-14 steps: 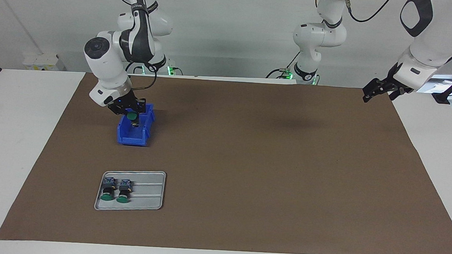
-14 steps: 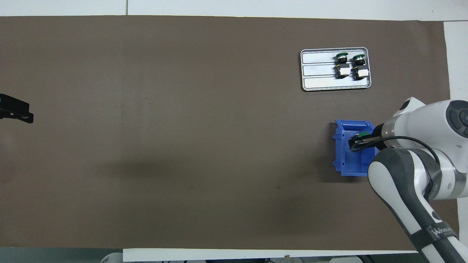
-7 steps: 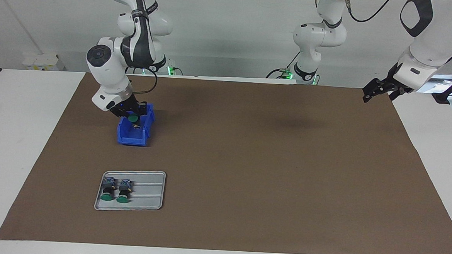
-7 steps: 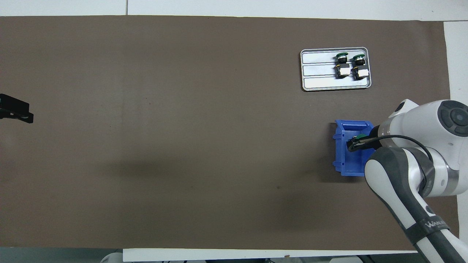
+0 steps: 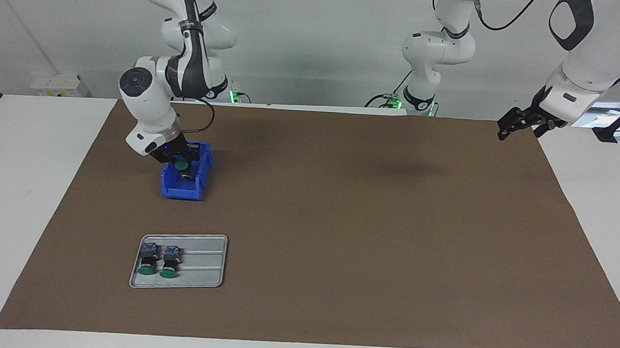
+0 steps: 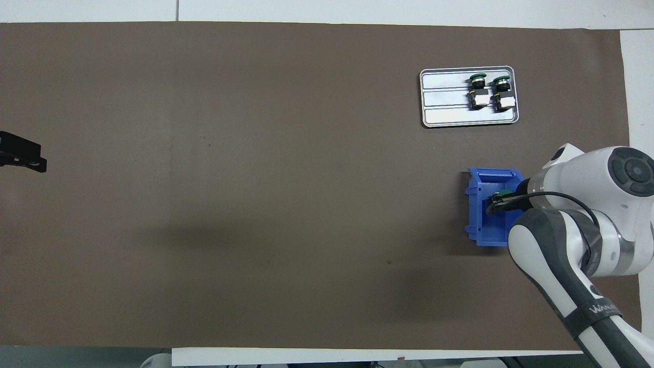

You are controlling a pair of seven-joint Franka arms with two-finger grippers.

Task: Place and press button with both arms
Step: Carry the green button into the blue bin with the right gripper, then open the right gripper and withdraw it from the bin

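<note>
Right gripper (image 5: 182,162): down in the blue bin (image 5: 175,190), fingers clamped on the third button (image 5: 181,164) just under its green cap.
Third button: between the right fingertips, cap up, inside the bin walls; the terminal block hangs below the fingers; whether it touches the bin floor, cannot tell.
Blue bin: under and around the right fingers, at the right arm's end of the table.
Grey tray (image 5: 203,279): well apart from the right fingers, farther from the robots than the bin.
Two other buttons (image 5: 158,260): lying side by side in the tray, caps pointing away from the robots; the tray is bare beside them.
Left gripper (image 5: 510,126): held up over the mat edge at the left arm's end, waiting; fingers apart, nothing between them.
Done so far: by the look of it, third button carried into the blue bin.
Left to do: third button not yet let go in the bin; then the pressing, likely the left arm's share. No press visible yet.
Change from a second ago: right wrist has pulled back toward the robots and the gripper sits a little lower in the bin; the button went with it. Tray, its buttons and left gripper unchanged.
</note>
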